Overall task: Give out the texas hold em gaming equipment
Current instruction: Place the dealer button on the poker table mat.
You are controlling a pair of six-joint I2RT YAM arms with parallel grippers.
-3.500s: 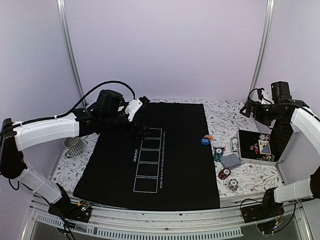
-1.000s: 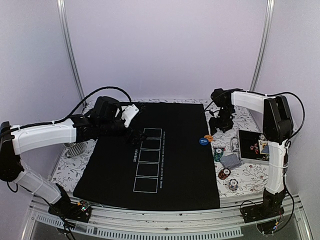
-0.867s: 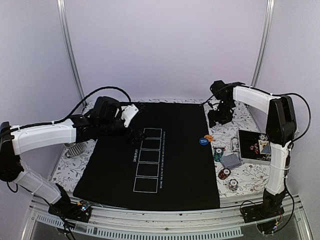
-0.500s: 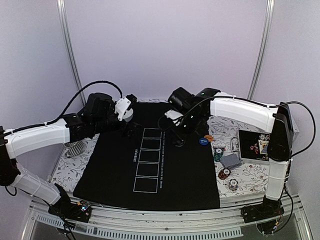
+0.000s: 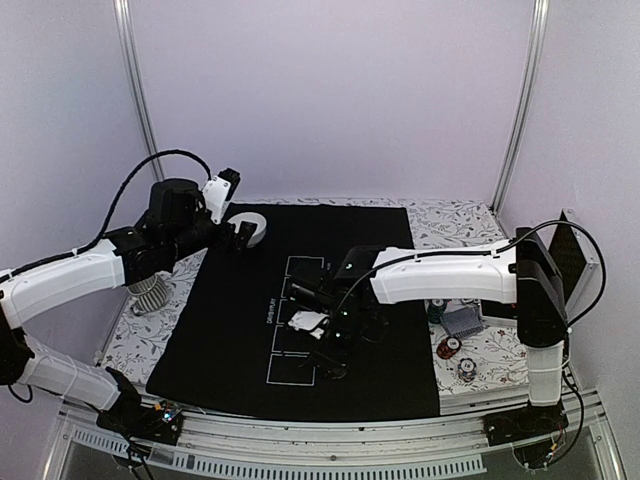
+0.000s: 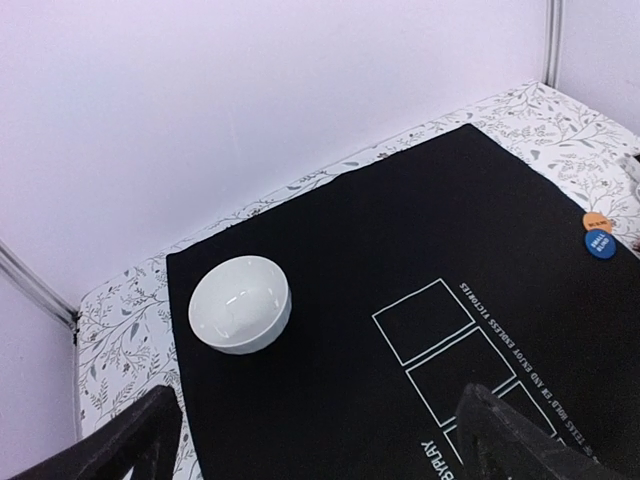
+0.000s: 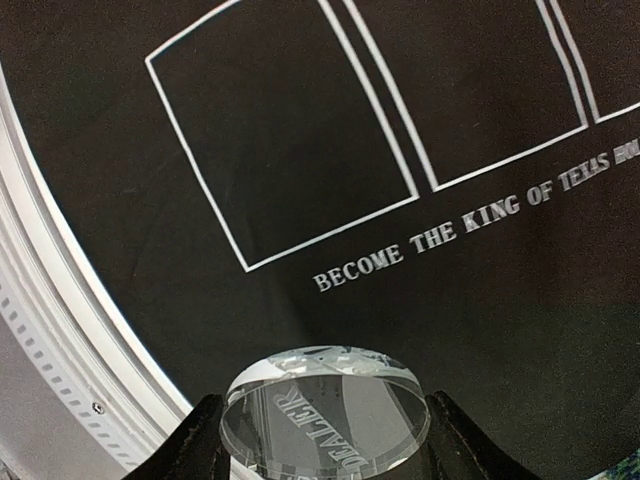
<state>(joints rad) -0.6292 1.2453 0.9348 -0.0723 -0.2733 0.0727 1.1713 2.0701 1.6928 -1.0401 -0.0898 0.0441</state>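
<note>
Judging by the black mat [image 5: 230, 330] filling the middle of the overhead view, distribution has barely begun: the white card boxes [image 7: 280, 140] that show hold nothing. The white bowl [image 6: 240, 303] sits on the mat's upper-left corner, with the left claw [image 6: 315, 400] spread wide and empty above it. The playing cards [image 5: 462, 320], chip stacks [image 5: 450, 347], blue disc [image 6: 599, 244] and orange disc [image 6: 597, 221] lie bunched at the right, off the mat or at its edge, all left to place. The clear dealer button [image 7: 325, 405] sits pinched flat in the right claw [image 7: 325, 430], low in the wrist frame, over the mat's lower-centre boxes.
</note>
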